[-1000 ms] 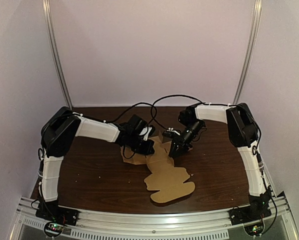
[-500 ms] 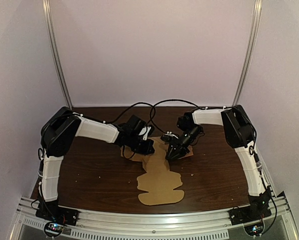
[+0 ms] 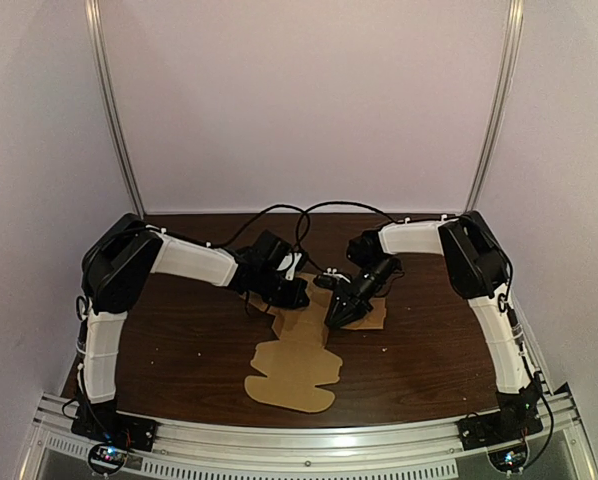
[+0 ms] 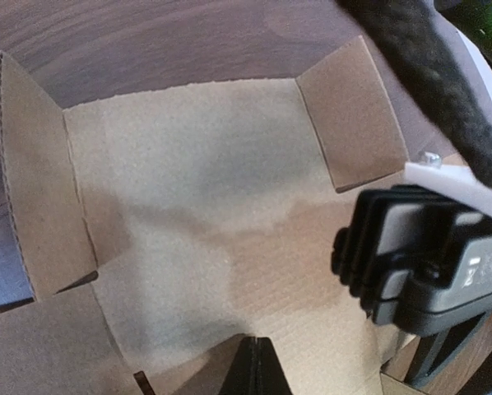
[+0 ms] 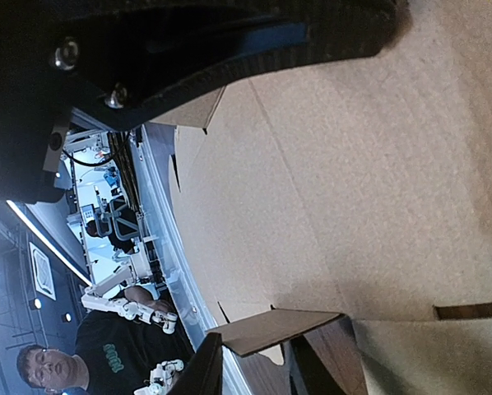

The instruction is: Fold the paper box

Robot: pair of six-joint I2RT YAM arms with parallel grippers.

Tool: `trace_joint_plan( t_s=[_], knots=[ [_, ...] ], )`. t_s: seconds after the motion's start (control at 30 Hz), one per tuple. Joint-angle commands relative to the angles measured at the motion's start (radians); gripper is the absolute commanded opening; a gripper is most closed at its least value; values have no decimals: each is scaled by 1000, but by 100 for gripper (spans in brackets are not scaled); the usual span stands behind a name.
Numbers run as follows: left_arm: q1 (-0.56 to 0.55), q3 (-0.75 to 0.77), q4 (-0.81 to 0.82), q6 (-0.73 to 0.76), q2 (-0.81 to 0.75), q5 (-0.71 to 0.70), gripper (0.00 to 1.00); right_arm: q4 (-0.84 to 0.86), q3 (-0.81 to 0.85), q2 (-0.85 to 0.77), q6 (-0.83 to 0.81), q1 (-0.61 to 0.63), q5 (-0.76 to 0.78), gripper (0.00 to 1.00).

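Note:
A flat brown cardboard box blank [image 3: 299,365] lies on the dark wooden table [image 3: 179,340], its near end angled to the left. My left gripper [image 3: 297,296] is at the blank's far left part. In the left wrist view its tips [image 4: 258,366] are shut together and rest on the cardboard panel [image 4: 197,197], between two side flaps [image 4: 353,115]. My right gripper [image 3: 337,315] is on the blank's far right part. In the right wrist view its fingers [image 5: 250,370] stand apart, with a raised flap [image 5: 271,327] lying across their tips.
Black cables [image 3: 329,200] loop over the back of the table behind both grippers. A metal rail [image 3: 309,440] runs along the near edge, close to the blank's near end. The right arm's gripper body [image 4: 427,263] sits close beside my left fingers.
The blank's near end has swung left across the table. My right gripper has moved left and slightly nearer with it. The left gripper has stayed almost still.

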Motion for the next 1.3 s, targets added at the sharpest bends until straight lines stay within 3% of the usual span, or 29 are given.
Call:
trace_joint_plan(
  t_s=[0.0, 0.3, 0.53, 0.87, 1.27],
  knots=[
    [-4, -47, -82, -7, 63, 0, 0, 25, -37, -66, -27, 15, 22, 26],
    [-3, -46, -79, -5, 63, 0, 0, 14, -68, -113, -75, 50, 21, 32],
    [-4, -44, -87, -1, 63, 2, 0, 17, -40, -93, -84, 71, 16, 27],
    [-4, -47, -85, -4, 66, 12, 0, 140, 8, -56, 33, 73, 67, 20],
    [-4, -44, -87, -6, 66, 13, 0, 180, 37, 4, 53, 112, 147, 18]
  ],
)
